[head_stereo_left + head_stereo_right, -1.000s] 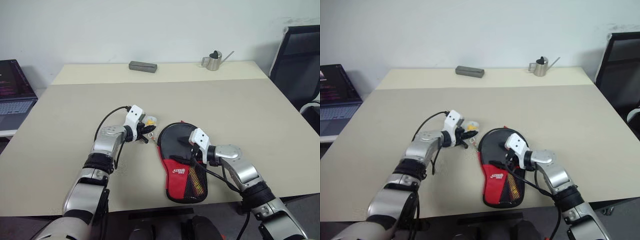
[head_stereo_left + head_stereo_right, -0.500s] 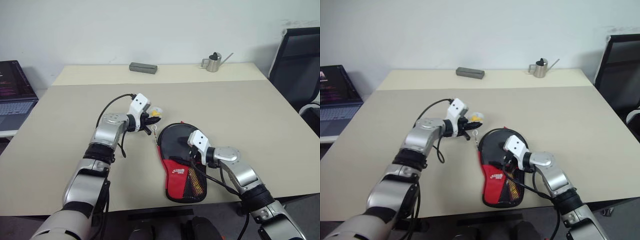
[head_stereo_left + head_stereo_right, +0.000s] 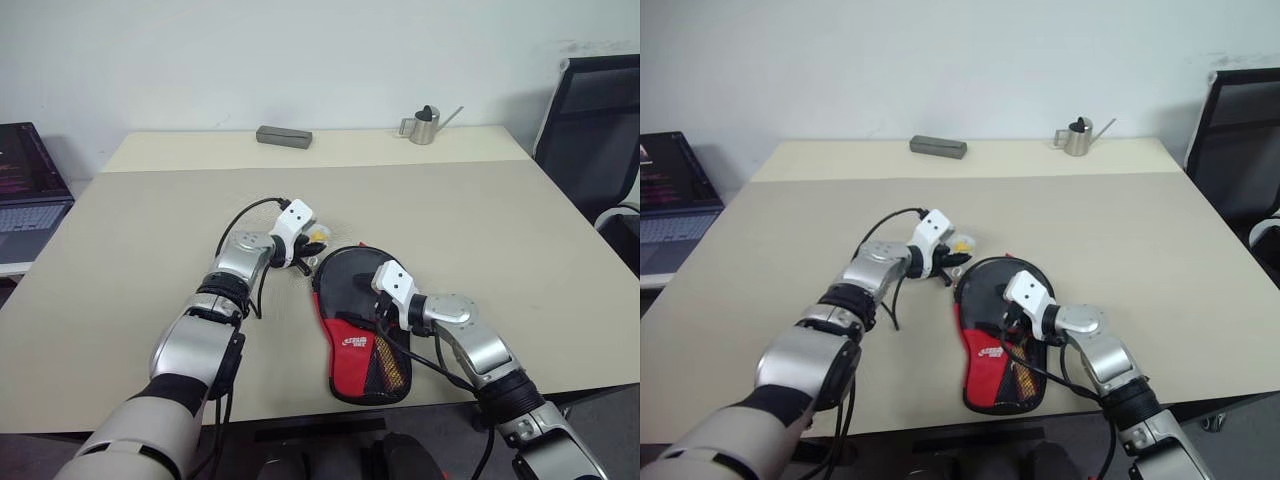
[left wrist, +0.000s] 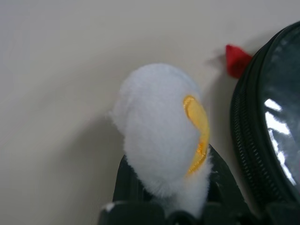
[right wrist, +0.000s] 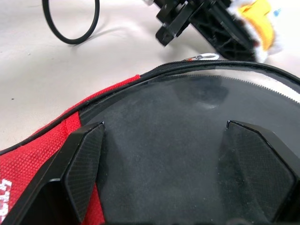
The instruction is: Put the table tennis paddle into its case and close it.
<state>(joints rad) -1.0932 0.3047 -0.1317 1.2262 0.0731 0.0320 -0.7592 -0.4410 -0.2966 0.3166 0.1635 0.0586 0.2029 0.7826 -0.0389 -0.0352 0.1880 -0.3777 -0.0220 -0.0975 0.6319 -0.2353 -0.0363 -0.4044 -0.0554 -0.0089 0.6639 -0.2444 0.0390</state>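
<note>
The case (image 3: 362,330) lies flat on the table (image 3: 520,240), near the table's front edge, round end away from the robot. It is a soft black fabric pouch with a red lower part and a mesh pocket; judged light and limp, it will fold or slide if pulled from one side only. The paddle itself cannot be made out; whether it already lies inside the case cannot be told. The zipper track (image 4: 246,136) runs around the rounded rim. A small metal ring (image 5: 206,57) sits at the rim on the left-gripper side, probably the zipper pull and the correct grasp point.

The right gripper (image 5: 164,154) rests over the black face of the case, fingers spread wide and grasping nothing; it is placed to pin the fabric while the zipper travels.

The left gripper (image 3: 309,246) sits just beside the case's upper-left rim, fingers clenched on a small white-and-yellow plush charm (image 4: 164,129), which appears tethered to the zipper.

Behind the case the table offers broad open room. A grey block (image 3: 284,136) and a small metal watering can (image 3: 426,124) stand well apart, at the table's far edge.
</note>
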